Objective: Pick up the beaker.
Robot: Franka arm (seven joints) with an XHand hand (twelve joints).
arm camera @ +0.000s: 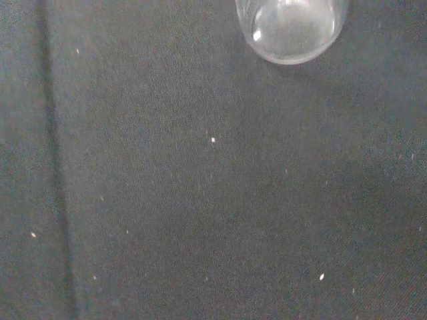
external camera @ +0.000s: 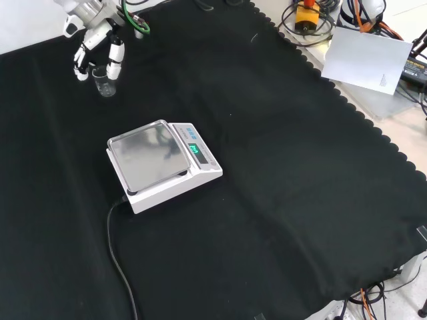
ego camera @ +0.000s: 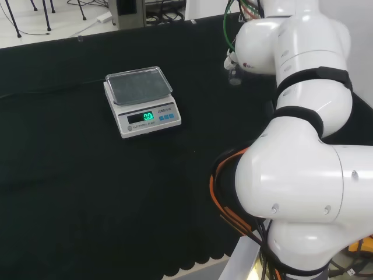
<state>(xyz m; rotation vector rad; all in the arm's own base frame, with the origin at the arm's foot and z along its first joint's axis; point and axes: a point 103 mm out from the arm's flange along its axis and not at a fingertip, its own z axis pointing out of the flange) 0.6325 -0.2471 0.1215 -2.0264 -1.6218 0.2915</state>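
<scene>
A small clear glass beaker stands upright on the black cloth at the far left corner in the front view. The hand hangs just above it, its fingers pointing down on either side of the beaker's rim and fairly straight, not closed round the glass. In the head view the beaker shows beside the arm's upper link, with the hand right over it. The wrist view looks down on the beaker, close and round, standing on the cloth.
A white digital scale with a steel pan stands mid-cloth, well away from the beaker, its black cable trailing toward the front edge. The same scale is left of the arm in the head view. Papers and cables lie beyond the cloth's scalloped edge.
</scene>
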